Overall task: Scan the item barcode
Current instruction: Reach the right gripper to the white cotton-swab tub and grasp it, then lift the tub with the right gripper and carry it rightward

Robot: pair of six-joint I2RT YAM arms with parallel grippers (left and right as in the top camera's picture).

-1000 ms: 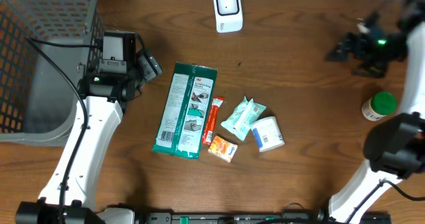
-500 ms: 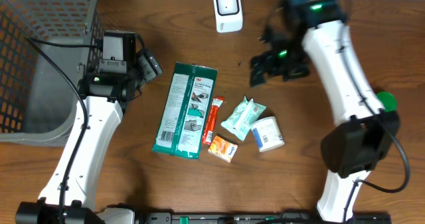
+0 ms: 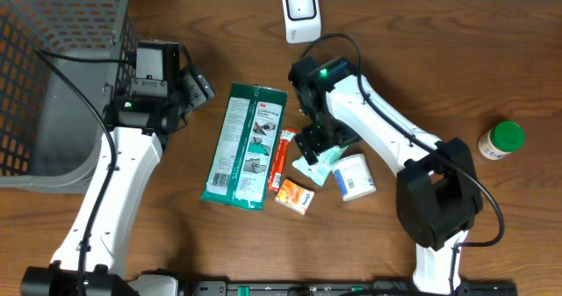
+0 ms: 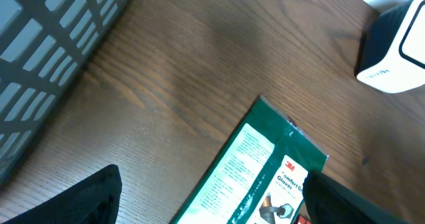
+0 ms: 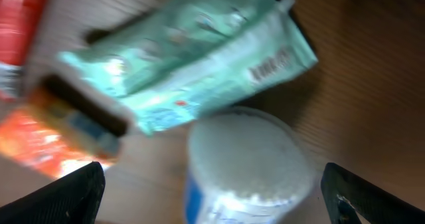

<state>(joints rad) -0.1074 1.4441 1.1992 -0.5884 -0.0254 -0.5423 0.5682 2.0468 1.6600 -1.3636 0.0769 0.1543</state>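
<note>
A white barcode scanner (image 3: 301, 13) stands at the table's far edge. The items lie mid-table: a green glove packet (image 3: 245, 145), a red stick pack (image 3: 282, 159), a mint pouch (image 3: 321, 155), a white tub (image 3: 354, 176) and an orange box (image 3: 295, 196). My right gripper (image 3: 318, 142) hovers open over the mint pouch and holds nothing. In its blurred wrist view, the white tub (image 5: 246, 164) lies between the spread fingers (image 5: 372, 194), with the mint pouch (image 5: 192, 71) beyond. My left gripper (image 3: 195, 87) is open and empty beside the packet's top corner (image 4: 259, 171).
A grey plastic basket (image 3: 53, 76) fills the left edge. A green-lidded bottle (image 3: 501, 140) stands alone at the far right. The scanner (image 4: 398, 48) shows at the upper right of the left wrist view.
My right arm has swung from the far right across the table and down over the cluster of items. The left arm and all the items stayed put.
</note>
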